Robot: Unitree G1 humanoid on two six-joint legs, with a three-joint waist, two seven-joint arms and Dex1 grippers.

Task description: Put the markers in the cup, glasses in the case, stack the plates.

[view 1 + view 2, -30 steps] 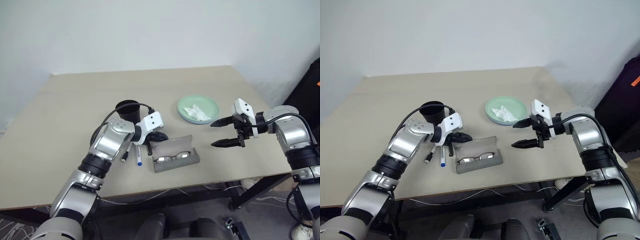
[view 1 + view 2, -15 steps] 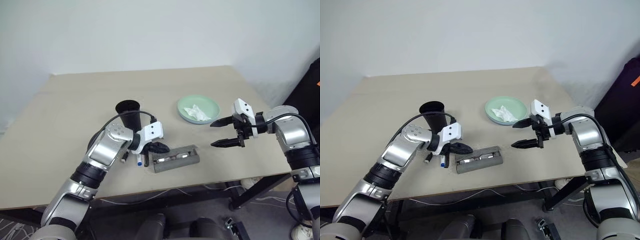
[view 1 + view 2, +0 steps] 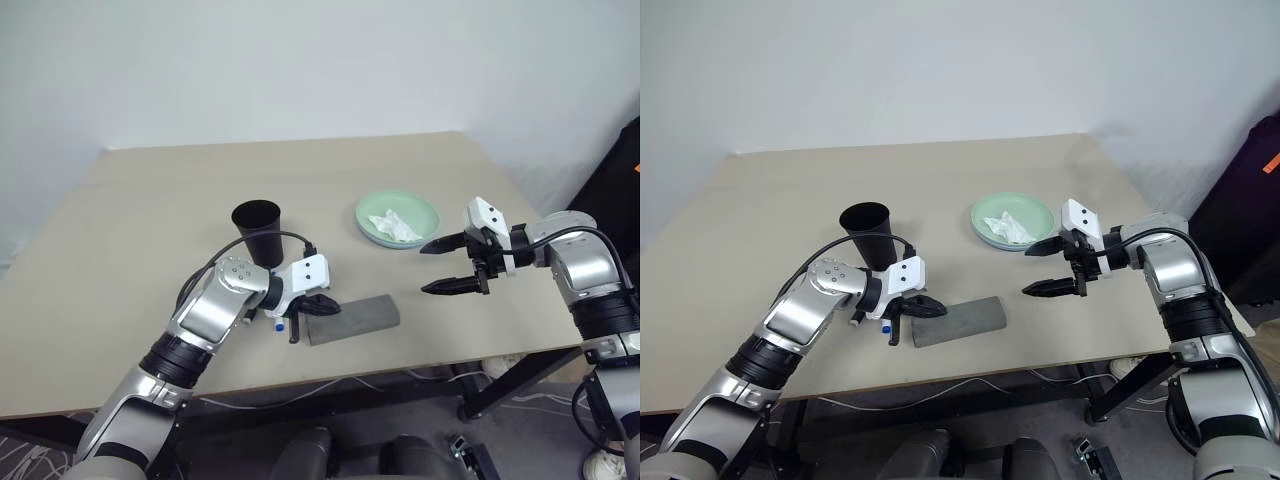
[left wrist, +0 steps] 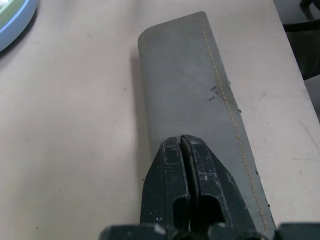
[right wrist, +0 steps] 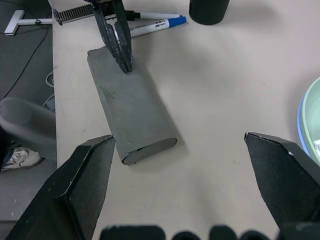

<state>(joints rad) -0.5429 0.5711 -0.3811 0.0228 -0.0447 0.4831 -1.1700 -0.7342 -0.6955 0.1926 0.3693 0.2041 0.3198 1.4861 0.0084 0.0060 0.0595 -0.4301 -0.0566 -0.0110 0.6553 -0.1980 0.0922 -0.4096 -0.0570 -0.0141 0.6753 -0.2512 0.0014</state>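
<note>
The case point(image 3: 352, 318) is closed, so what is inside it cannot be seen. The markers point(image 3: 281, 323) lie mostly behind the left tool point(image 3: 322, 307) and its arm; just a blue tip and a dark end peek out. In the right wrist view the markers are partly hidden behind the left tool, and the cup is cut off by the top edge. The blue plate point(image 3: 372, 236) sits under the green plate point(image 3: 425, 214), and only a thin rim of it shows. The white tissue point(image 3: 393, 226) covers part of the green plate. In the left wrist view the plates are cut off at a corner.
</note>
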